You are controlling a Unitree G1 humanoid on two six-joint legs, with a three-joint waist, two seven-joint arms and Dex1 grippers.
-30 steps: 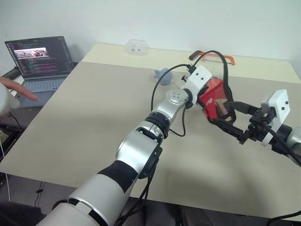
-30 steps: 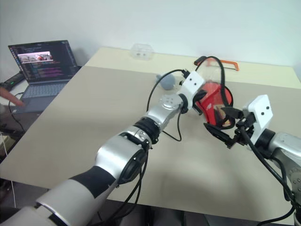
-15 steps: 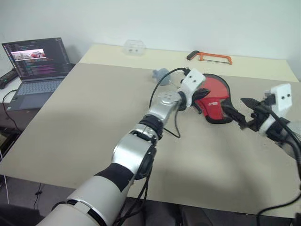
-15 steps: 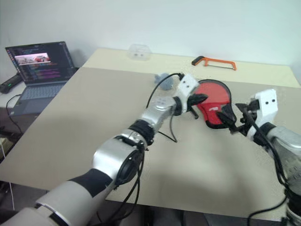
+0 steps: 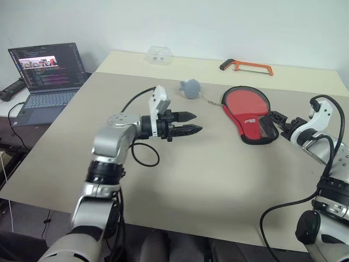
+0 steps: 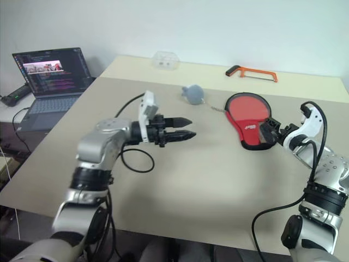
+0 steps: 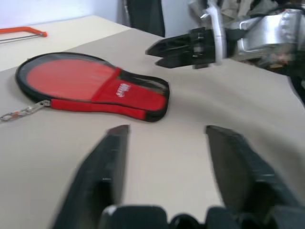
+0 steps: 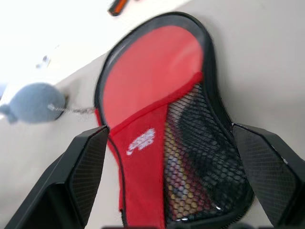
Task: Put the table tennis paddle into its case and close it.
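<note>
The case (image 5: pixel 248 117) lies flat on the tan table (image 5: pixel 218 180), red side and black mesh pocket (image 8: pixel 200 157) up, black edging all round. The table tennis paddle is hidden. My left gripper (image 5: pixel 195 122) hovers well to the left of the case, pointing at it, open and empty; its fingers (image 7: pixel 107 157) are about half open. My right gripper (image 5: pixel 275 119) is open at the case's narrow mesh end, a finger (image 8: pixel 88 167) on each side, not clamped. The right gripper (image 7: pixel 159 50) also shows in the left wrist view, beyond the case (image 7: pixel 90 86).
A grey plush (image 5: pixel 190 87) lies just left of the case, joined to it by a small chain (image 5: pixel 210 102). At the table's far edge are an orange hacksaw (image 5: pixel 245 66) and a clear plastic box (image 5: pixel 159 54). An open laptop (image 5: pixel 46 73) sits off the left side.
The case, held up between both grippers, now lies flat on the table. My left gripper let go, opened and drew back left. My right gripper came down to the mesh end. A person's hand left the laptop.
</note>
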